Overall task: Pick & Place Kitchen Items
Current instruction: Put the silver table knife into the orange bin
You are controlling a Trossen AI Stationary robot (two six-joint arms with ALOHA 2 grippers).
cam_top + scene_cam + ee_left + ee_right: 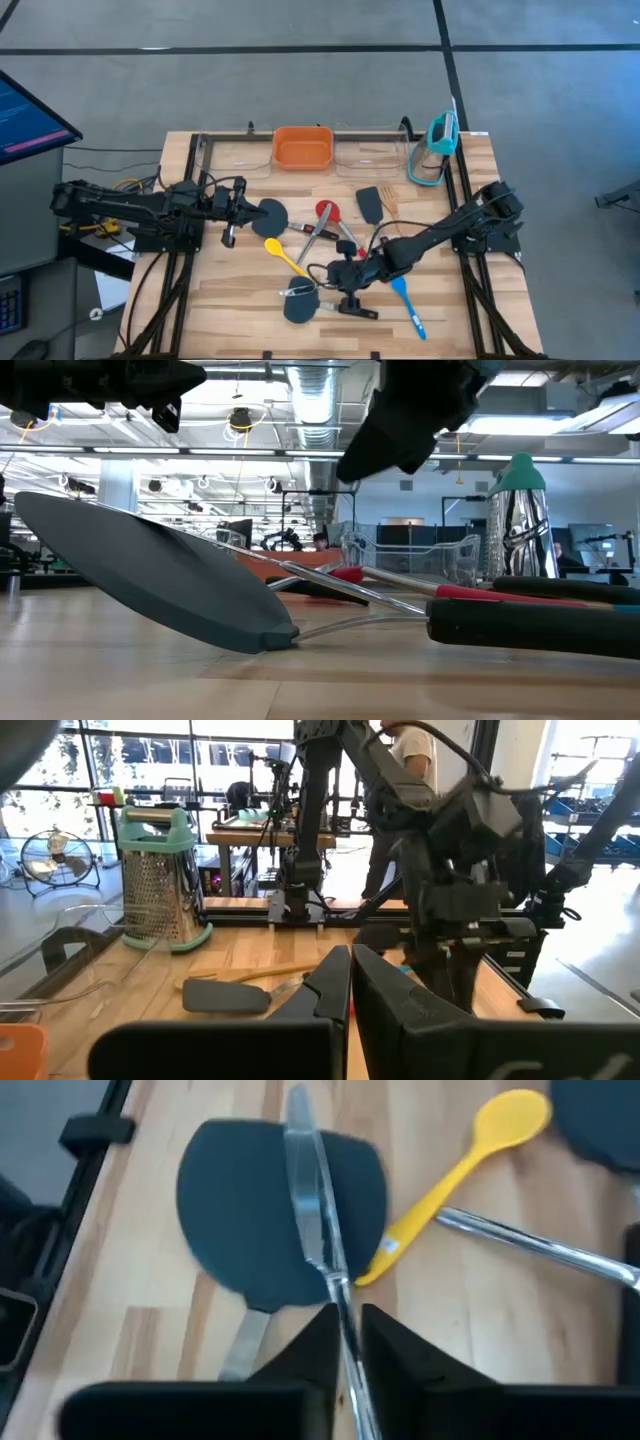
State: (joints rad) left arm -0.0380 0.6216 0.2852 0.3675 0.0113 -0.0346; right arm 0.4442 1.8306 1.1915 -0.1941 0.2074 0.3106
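From above, the right tool (318,283) hangs over utensils mid-counter (250,310), near the front edge; the left tool (262,212) waits left of the pile. Right wrist: fingers (310,1350) slightly open, holding nothing, above a metal utensil lying on a dark spatula (230,1190), beside a yellow spoon (450,1175). Left wrist: fingers (325,985) nearly together, holding nothing.

Round dark-grey spatula head (150,575): close to the lens, tilted, lower edge on the wooden table (120,680); thin metal shaft runs right from its neck. Black handle (535,628): lies flat at right. Red-handled utensil (470,591): just behind the handle. Steel grater with teal top (520,520): upright, far right. Clear wire-edged bin (410,555): behind, centre. Dark arm parts: overhead, top left and top centre.
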